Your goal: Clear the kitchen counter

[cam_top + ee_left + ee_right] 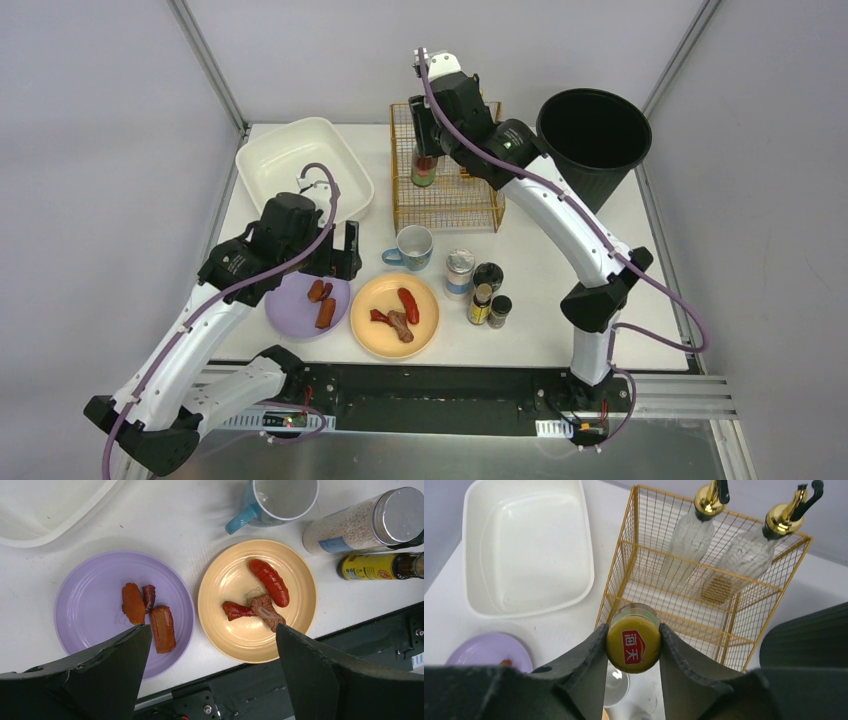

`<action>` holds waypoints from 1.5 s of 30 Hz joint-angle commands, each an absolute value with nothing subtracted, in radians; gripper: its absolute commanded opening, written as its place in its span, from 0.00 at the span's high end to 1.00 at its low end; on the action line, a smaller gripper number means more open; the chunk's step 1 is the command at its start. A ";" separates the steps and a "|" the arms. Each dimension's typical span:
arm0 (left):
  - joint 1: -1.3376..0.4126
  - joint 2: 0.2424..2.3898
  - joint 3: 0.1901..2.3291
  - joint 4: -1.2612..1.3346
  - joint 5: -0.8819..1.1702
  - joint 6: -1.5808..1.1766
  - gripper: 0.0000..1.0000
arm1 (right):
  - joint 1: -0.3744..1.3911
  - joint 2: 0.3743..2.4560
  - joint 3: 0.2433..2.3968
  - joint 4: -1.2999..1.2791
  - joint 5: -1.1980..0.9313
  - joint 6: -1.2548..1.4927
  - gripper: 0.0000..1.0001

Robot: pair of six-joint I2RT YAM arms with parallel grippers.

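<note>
**Top external view.** The kitchen counter [540, 340] spans the cell, with a black rail at its near edge. The right gripper [425, 160] is clamped on a jar [424, 175] at the front-left corner of the gold wire rack [447, 205]. The step in hand is judged to be stowing this jar in the rack. The left gripper [340, 250] hangs empty over the purple plate [290, 312], beside the yellow plate [372, 335]. A white basin [300, 150] and a ribbed black bin [595, 130] stand at the rear.

**Left wrist view.** The left gripper [212, 630] has its jaws fully spread and holds nothing. Both plates are smooth, shallow discs carrying sausage-like food pieces. A blue mug [280, 500], a clear metal-capped canister [360, 522] and a yellow-labelled bottle [372, 566] stand on the matte white counter.

**Right wrist view.** The right gripper [633, 630] pinches the round jar just below its yellow lid, which carries a red label. Whether the base rests on the rack floor cannot be determined. The next move calls for seating the jar inside the thin wire wall, clear of the two frosted pump bottles [691, 535], then releasing.
</note>
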State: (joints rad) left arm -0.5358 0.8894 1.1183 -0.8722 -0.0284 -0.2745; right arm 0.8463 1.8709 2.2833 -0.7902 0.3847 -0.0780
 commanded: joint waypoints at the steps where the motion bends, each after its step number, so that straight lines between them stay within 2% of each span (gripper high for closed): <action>1: -0.539 0.895 1.137 -0.859 -0.041 -0.253 0.00 | 0.824 1.880 2.389 -0.581 0.391 -0.110 1.00; 20: -0.538 0.882 1.160 -0.855 0.039 -0.243 0.01 | 0.748 2.019 2.407 -0.352 0.358 -0.120 1.00; 45: -0.538 0.879 1.150 -0.855 0.047 -0.255 0.00 | 0.742 2.107 2.233 -0.356 0.316 -0.038 1.00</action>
State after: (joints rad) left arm -0.5362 0.8948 1.1255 -0.8715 0.0444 -0.2680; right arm 0.7429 2.1246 2.2139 -0.4786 0.3237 -0.0780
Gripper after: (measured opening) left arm 0.995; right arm 0.403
